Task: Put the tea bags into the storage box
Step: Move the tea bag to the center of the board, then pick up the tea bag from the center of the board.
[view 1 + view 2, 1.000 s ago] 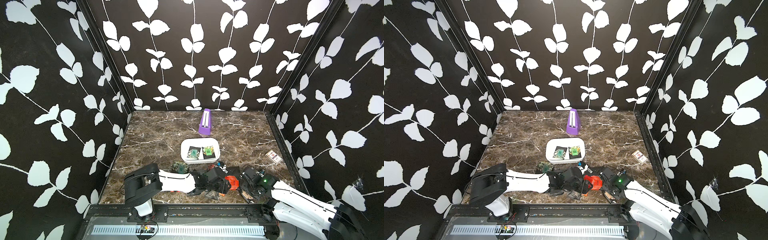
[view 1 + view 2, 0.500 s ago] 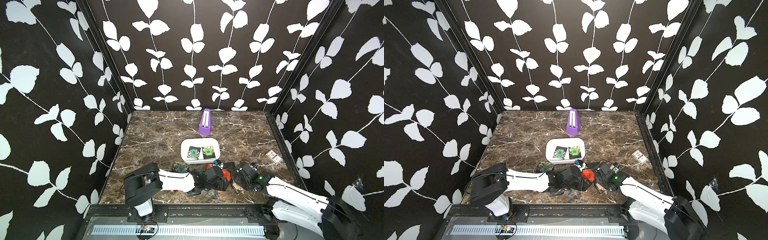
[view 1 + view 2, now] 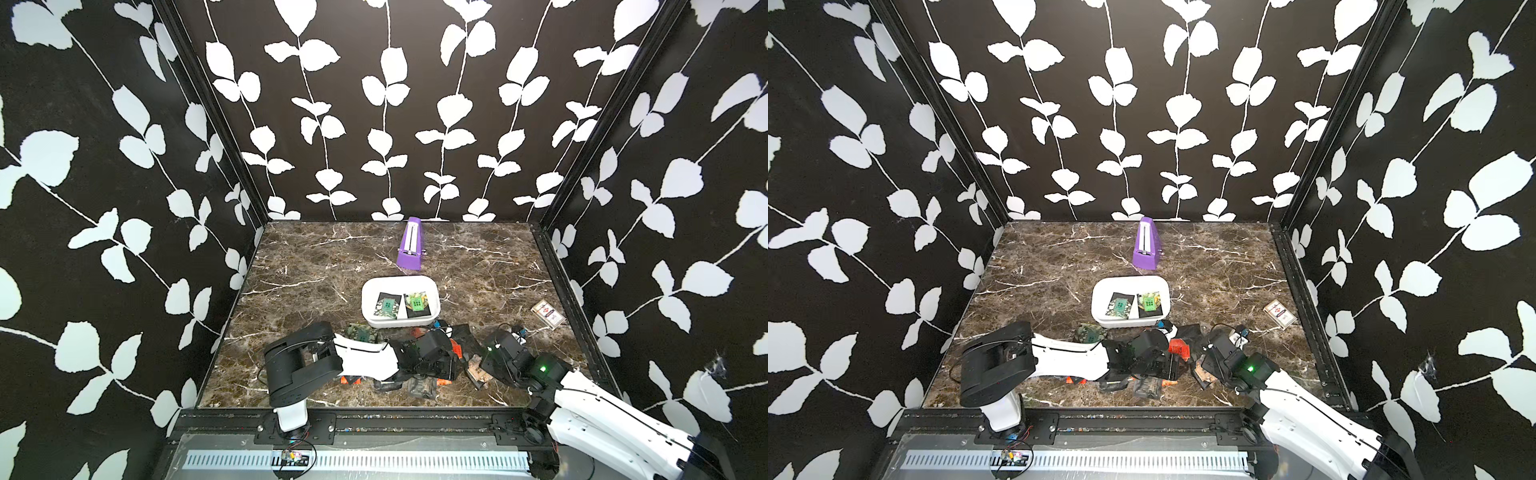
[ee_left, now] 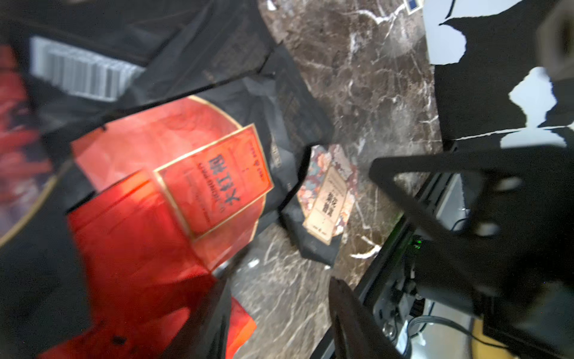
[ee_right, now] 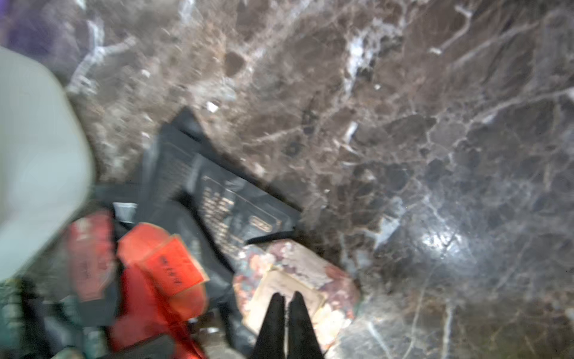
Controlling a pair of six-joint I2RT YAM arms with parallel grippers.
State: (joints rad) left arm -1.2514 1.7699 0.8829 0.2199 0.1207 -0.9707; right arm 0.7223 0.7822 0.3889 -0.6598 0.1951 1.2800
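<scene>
Right jaws, newly clenched, hang over one floral sachet [image 5: 289,267]; left jaws parted.
Two flat foil tea bags [image 3: 387,305] lie in one smooth white storage box [image 3: 399,322]; others litter the marble bench [image 3: 311,270].

- Red tea bag [image 4: 174,174]: the gold-framed label carries three large dark Chinese characters, 大红袍. The fine print beside them is too blurred to read.
- Barcoded black tea bag [image 4: 93,62]: it has a white barcode label, with no digits legible.
- Floral tea bag [image 4: 326,199]: dark Chinese characters on the beige label, unreadable.
- Gold-printed black tea bag [image 5: 230,211]: rows of gold print, blurred.
- Card pack [image 3: 547,312], right of centre in both top views: red-and-white print, too small to read.
- Green-faced tea bags [image 3: 388,305] in the storage box [image 3: 395,322]: green labels, too small to read.
</scene>
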